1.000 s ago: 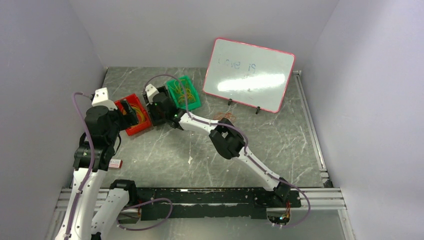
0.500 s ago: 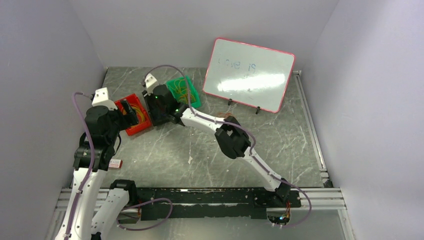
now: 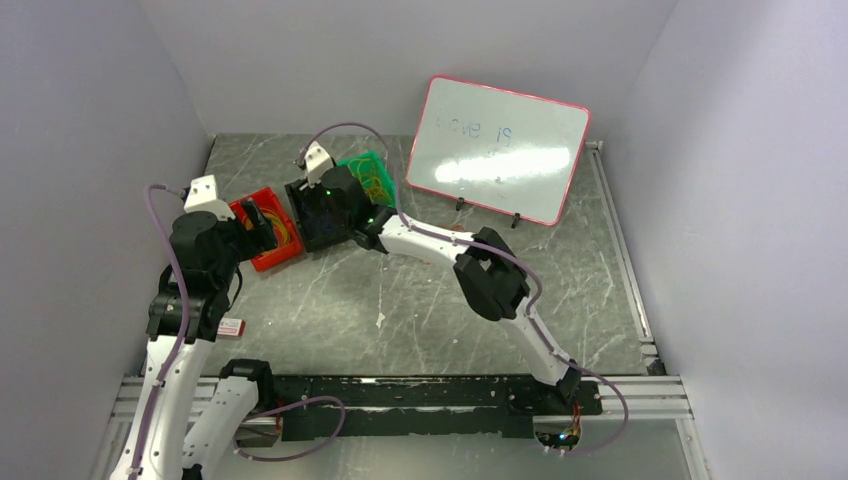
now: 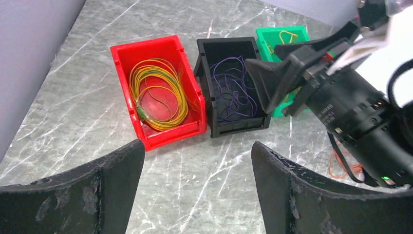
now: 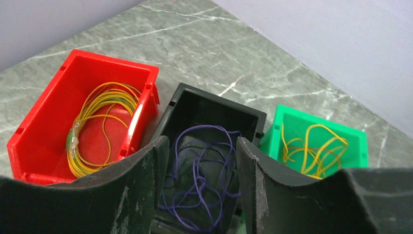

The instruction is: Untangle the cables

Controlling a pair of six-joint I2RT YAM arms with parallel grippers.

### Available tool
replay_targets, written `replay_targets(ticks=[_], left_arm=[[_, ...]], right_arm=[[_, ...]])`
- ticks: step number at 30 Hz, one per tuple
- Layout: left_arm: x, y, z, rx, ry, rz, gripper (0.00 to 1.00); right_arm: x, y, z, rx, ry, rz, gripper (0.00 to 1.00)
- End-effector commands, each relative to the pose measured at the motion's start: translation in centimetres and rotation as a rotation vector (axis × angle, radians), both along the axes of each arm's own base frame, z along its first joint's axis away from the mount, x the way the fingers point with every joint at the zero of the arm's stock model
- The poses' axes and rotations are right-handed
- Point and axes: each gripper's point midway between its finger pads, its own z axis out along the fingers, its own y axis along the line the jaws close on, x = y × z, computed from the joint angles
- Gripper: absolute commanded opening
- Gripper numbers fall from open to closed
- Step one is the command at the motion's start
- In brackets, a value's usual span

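Now right gripper [image 5: 202, 146] over black bin [image 5: 214, 105], jaws parted, empty; purple cable [image 4: 234, 92] lies inside, likely colour-sorted. Left gripper [image 4: 197, 146] wide, idle.

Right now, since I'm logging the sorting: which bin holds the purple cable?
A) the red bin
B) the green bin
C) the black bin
C: the purple cable lies loose inside the black bin, which stands between the red bin and the green bin.
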Motion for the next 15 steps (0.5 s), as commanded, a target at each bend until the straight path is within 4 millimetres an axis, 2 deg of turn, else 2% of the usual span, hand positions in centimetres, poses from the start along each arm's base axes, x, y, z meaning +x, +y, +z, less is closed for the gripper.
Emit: replay_targets(ticks=[1, 4, 10, 15], left_arm=[[0.1, -0.7, -0.2, -0.018, -0.002, -0.032, 0.85], [0.4, -0.9, -0.4, -0.026, 0.005, -0.040, 0.85], [0.7, -1.3, -0.6, -0.036, 0.010, -0.059, 0.84], [0.7, -1.6, -0.8, -0.042, 0.016, -0.069, 0.84]], right_arm=[[-1.2, -1.6, 5.5, 0.096, -0.035, -0.003, 0.57], [-1.6, -3.9, 6.1, 0.098, -0.010, -0.055, 0.55], [0.4, -9.3, 3.9, 0.079, 0.237, -0.130, 0.53], [0.1, -11.1, 2.4, 0.118, 0.395, 0.075, 0.53]])
